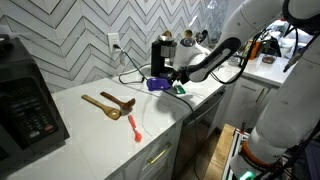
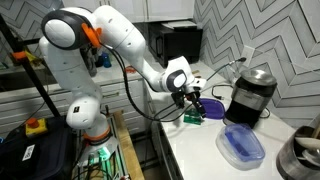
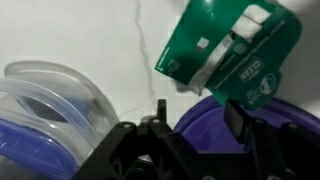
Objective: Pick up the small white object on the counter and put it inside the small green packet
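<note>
The small green packet [image 3: 232, 50] lies on the white counter [image 3: 90, 40] and leans on a purple object [image 3: 215, 130]. White pieces [image 3: 250, 20] show at the packet's open end. My gripper [image 3: 199, 112] is open, its two black fingers apart just above the purple object and short of the packet, with nothing between them. In both exterior views the gripper [image 1: 181, 76] [image 2: 190, 101] hovers right over the packet [image 1: 180, 90] [image 2: 191, 118], next to the purple object [image 1: 157, 84] [image 2: 211, 108]. No loose small white object shows on the counter.
A clear blue container [image 3: 45, 110] [image 2: 243, 147] sits close by. A black and silver appliance [image 2: 254, 93] stands against the wall. Two wooden spoons [image 1: 108, 104] and a thin red-orange utensil [image 1: 134, 127] lie further along the counter [image 1: 90, 140]. A black appliance [image 1: 28, 110] stands at its end.
</note>
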Tool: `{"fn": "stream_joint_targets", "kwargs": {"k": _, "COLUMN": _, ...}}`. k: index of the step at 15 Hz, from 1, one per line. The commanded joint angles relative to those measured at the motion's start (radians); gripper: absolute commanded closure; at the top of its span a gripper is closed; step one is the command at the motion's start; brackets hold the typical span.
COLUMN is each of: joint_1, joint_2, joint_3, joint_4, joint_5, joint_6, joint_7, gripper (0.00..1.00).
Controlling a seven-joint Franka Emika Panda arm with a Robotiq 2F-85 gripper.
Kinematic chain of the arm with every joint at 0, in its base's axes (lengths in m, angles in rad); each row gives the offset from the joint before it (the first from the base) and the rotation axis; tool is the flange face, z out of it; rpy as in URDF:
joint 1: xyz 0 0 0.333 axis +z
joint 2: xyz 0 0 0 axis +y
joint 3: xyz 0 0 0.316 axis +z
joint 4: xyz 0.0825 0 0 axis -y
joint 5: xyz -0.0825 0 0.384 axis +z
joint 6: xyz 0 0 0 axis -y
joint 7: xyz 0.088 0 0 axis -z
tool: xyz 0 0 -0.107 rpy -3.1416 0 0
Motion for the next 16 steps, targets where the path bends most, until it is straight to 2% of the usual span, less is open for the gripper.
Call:
{"fn": "stream_joint_targets", "kwargs": {"k": 1, "joint_1": -0.012, "joint_2": -0.015, "joint_3": -0.014, "joint_4": -0.002, "joint_5": 0.02, "joint_6": -0.01, "joint_7": 0.0, "gripper": 0.05}}
{"fn": "stream_joint_targets", "kwargs": {"k": 2, "joint_1": -0.012, "joint_2": -0.018, "joint_3": -0.018, "joint_4": -0.002, "joint_5": 0.038, "joint_6": -0.014, "joint_7": -0.014, "gripper": 0.01}}
{"fn": "stream_joint_targets", "kwargs": {"k": 4, "joint_1": -0.014, "joint_2": -0.027, "joint_3": -0.027, "joint_4": -0.001, "joint_5": 0.073, "joint_6": -0.029, "joint_7": -0.029, "gripper": 0.0}}
{"fn": "stream_joint_targets", "kwargs": {"k": 6, "joint_1": 0.001, "joint_2": -0.037, "joint_3": -0.053, "joint_4": -0.003, "joint_5": 0.164, "joint_6": -0.054, "joint_7": -0.088, "gripper": 0.0}}
{"fn": "stream_joint_targets", "kwargs": {"k": 9, "joint_1": 0.021, "joint_2": -0.053, "joint_3": -0.084, "joint_4": -0.013, "joint_5": 0.414, "joint_6": -0.094, "joint_7": -0.263, "gripper": 0.0}}
{"fn": "stream_joint_targets", "kwargs": {"k": 13, "joint_1": 0.035, "joint_2": -0.093, "joint_3": -0.117, "joint_4": 0.02, "joint_5": 0.732, "joint_6": -0.254, "joint_7": -0.494, "gripper": 0.0}}
{"fn": "stream_joint_targets", "kwargs": {"k": 16, "joint_1": 0.028, "joint_2": -0.126, "joint_3": -0.142, "joint_4": 0.064, "joint_5": 0.839, "joint_6": -0.386, "joint_7": -0.587, "gripper": 0.0}}
